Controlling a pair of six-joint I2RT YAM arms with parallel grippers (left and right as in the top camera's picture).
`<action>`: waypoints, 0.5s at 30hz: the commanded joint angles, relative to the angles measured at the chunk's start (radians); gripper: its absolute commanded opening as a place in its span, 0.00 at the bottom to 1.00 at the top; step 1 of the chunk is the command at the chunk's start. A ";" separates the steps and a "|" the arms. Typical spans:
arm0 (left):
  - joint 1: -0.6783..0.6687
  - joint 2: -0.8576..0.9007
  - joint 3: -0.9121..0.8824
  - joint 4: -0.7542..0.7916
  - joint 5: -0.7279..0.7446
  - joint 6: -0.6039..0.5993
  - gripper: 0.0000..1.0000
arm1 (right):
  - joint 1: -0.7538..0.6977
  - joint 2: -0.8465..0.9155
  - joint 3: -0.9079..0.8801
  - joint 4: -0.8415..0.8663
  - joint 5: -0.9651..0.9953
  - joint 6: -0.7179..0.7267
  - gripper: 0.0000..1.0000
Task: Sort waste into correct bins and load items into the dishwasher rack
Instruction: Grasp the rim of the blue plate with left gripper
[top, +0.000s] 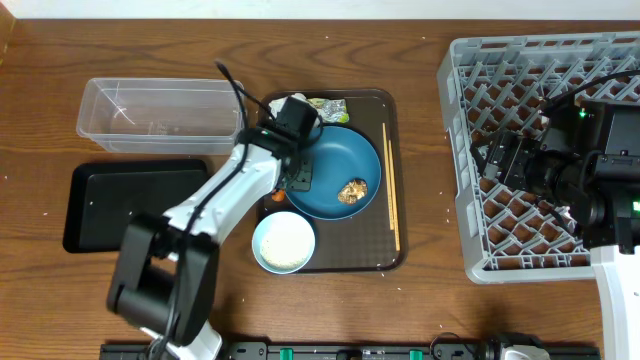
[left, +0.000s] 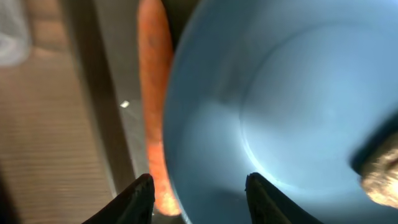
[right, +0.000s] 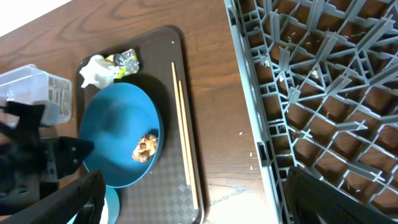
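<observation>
Shows left gripper (left: 199, 198) low over a dark brown serving tray (top: 395, 200), fingers about half open and empty, straddling the rim of a large round dark-blue plate (left: 280, 112). Places a small orange carrot (left: 152, 106) on the tray, tight against that rim, its end just inside one finger. Shows right gripper (right: 194, 176) open wider, empty, above the grey plastic lattice rack (right: 323, 93). For a clean pick: shift towards the carrot, centre it, exclude the plate edge, close across its width.
</observation>
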 joint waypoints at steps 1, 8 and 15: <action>0.003 0.006 -0.004 0.001 0.020 -0.007 0.46 | 0.013 0.005 0.002 -0.008 0.006 0.011 0.86; -0.003 0.006 -0.004 0.034 0.224 -0.006 0.39 | 0.013 0.005 0.002 0.006 0.006 0.016 0.86; -0.005 0.006 -0.004 0.029 0.186 -0.007 0.39 | 0.013 0.005 0.002 0.016 0.006 0.015 0.86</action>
